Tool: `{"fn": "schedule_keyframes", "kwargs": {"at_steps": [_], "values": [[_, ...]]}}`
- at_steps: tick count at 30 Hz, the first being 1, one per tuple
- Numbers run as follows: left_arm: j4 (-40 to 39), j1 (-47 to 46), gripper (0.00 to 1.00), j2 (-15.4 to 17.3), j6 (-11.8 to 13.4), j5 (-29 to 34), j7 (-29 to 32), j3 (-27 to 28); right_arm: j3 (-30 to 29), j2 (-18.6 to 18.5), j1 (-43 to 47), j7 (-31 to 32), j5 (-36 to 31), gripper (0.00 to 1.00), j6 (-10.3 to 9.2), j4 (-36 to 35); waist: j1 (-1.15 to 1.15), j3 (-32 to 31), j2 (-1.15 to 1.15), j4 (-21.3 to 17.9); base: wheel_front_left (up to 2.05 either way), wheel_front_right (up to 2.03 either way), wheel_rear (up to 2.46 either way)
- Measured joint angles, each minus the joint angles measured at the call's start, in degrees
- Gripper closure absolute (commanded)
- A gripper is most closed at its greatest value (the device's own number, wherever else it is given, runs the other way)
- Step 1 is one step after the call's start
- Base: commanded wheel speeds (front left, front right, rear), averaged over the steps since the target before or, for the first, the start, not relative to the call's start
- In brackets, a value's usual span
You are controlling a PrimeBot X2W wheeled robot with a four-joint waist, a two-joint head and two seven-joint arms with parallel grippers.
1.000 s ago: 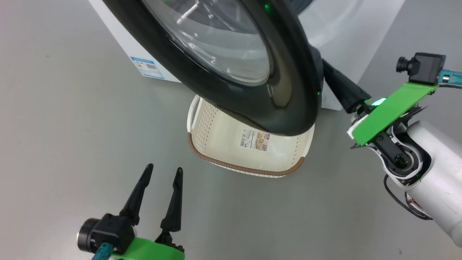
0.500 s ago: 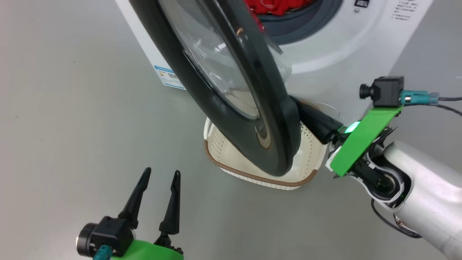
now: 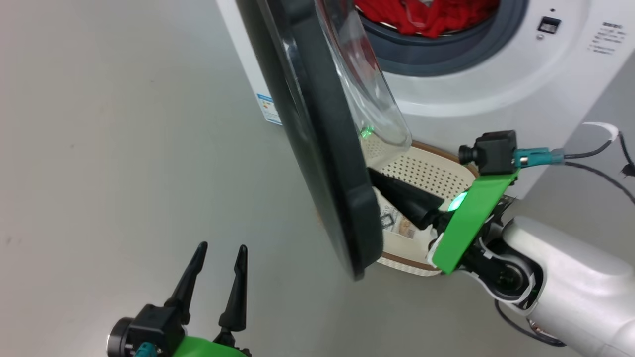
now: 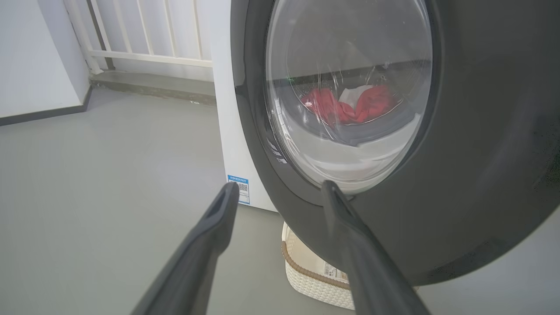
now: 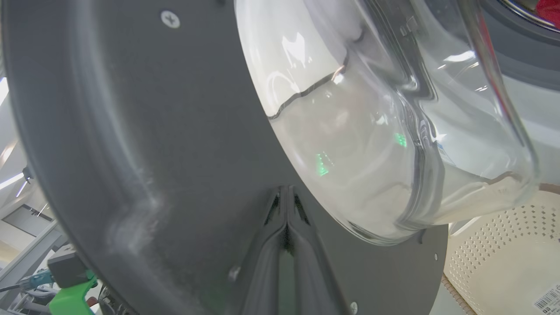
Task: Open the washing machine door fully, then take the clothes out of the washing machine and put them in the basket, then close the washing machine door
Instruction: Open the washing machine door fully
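Two containers show in the head view. At 12 to 1 o'clock, the washing machine (image 3: 496, 94) holds the clothes (image 3: 426, 17) in its grey-gasketed mouth, a red heap with white trim cut off by the top edge. At 4 o'clock the basket (image 3: 436, 168) stands on the grey floor (image 3: 124, 148) just in front of the machine, showing its perforated wall and a sticker on its bottom, the print too small to read. The washing machine door (image 3: 317, 148) stands swung out, almost edge-on, running from 12 down to 6 o'clock and hiding the basket's left part. The right end effector (image 5: 286, 192) has its fingers pressed together, tips against the door's dark inner face at 6 o'clock in its wrist view, just beside the bulging glass. In the head view those tips are hidden behind the door's edge. The left end effector (image 3: 222, 245) hangs at 7 o'clock with its fingers apart, clear of the door and holding nothing. Through the glass in the left wrist view the clothes appear blurred, and one basket corner peeks out under the door at 6 o'clock. A small blue label (image 3: 268, 109) sits low on the machine's side.
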Motion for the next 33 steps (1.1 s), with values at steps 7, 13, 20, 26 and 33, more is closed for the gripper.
{"fn": "schedule_keyframes", "kwargs": {"at_steps": [7,13,20,26,33], "values": [[0.4,0.9,0.0,0.0,0.4,0.0,0.0,0.0,2.8,1.3,0.0,0.5,0.2,1.0,-0.03,-1.1,0.0,-0.5,0.0,2.8,0.0,0.0,0.0],[0.5,1.0,0.0,0.0,0.9,0.0,0.0,0.0,4.8,2.6,0.0,0.5,0.4,1.0,-0.03,-1.4,0.0,-1.1,0.0,4.6,0.0,0.0,0.0],[0.7,1.7,0.0,0.0,1.3,0.0,0.0,0.3,5.9,4.7,-0.1,-1.1,1.4,1.0,-0.03,-0.9,0.0,-2.0,0.0,6.0,0.0,0.0,0.0],[0.6,2.3,0.0,0.0,1.7,0.0,0.0,0.7,7.4,6.3,-0.3,-1.8,1.4,1.0,-0.03,-0.2,0.0,-2.4,0.0,6.1,0.0,0.0,0.0],[0.5,3.2,0.0,0.0,1.7,0.0,0.0,1.3,8.4,6.1,-0.3,-3.6,1.5,1.0,-0.03,0.5,0.0,-3.2,0.0,5.9,0.0,0.0,0.0]]}}
